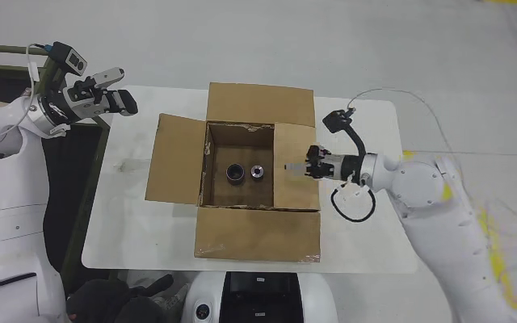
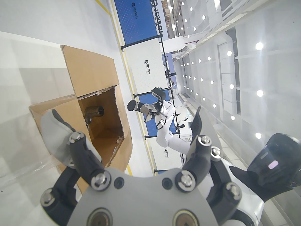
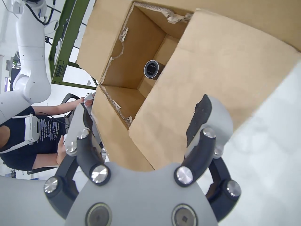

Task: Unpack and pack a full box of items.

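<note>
An open cardboard box [image 1: 299, 109] stands mid-table with all its flaps folded out. On its floor lie a dark cylinder [image 1: 235, 172] and a smaller metal one [image 1: 257, 171]. My right gripper [image 1: 297, 167] hovers over the box's right flap, open and empty; in its own view [image 3: 143, 116] the flap [image 3: 200, 71] lies under the fingers and a cylinder [image 3: 151, 69] shows inside. My left gripper [image 1: 128, 90] is raised at the table's far left corner, open and empty [image 2: 127, 128], facing the box [image 2: 91, 71] and a cylinder [image 2: 94, 111] in it.
A green metal frame [image 1: 85, 202] runs along the white table's [image 1: 129, 234] left side. A thin cable [image 1: 388, 93] arcs over the table's back right. Bare tabletop lies left of the box and to the right behind my right arm.
</note>
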You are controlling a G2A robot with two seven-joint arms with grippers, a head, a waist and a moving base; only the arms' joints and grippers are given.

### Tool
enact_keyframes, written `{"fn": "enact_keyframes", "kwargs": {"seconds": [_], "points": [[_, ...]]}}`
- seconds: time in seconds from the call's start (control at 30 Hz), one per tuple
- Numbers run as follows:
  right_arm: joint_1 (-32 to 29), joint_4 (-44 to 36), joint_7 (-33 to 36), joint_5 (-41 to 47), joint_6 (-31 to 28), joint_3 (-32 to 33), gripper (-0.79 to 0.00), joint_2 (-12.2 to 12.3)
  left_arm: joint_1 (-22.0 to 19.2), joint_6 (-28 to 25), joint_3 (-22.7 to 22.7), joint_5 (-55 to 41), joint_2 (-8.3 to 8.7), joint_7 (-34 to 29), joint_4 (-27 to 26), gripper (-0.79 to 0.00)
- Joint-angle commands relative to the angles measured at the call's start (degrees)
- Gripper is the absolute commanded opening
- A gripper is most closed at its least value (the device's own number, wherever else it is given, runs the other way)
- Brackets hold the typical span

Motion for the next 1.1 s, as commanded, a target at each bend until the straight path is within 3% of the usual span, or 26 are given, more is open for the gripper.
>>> {"fn": "enact_keyframes", "kwargs": {"seconds": [0.0,0.4,1.07], "points": [[-1.39,0.16,-0.2,0.91,-0.51,2.62,0.0,0.39,0.0,0.0,0.0,0.0,0.0,0.0,0.0,0.0],[-8.63,0.7,1.27,6.91,-5.13,15.54,0.0,2.46,0.0,0.0,0.0,0.0,0.0,0.0,0.0,0.0],[-8.83,2.37,3.63,8.75,-7.83,16.21,0.0,2.97,0.0,0.0,0.0,0.0,0.0,0.0,0.0,0.0]]}}
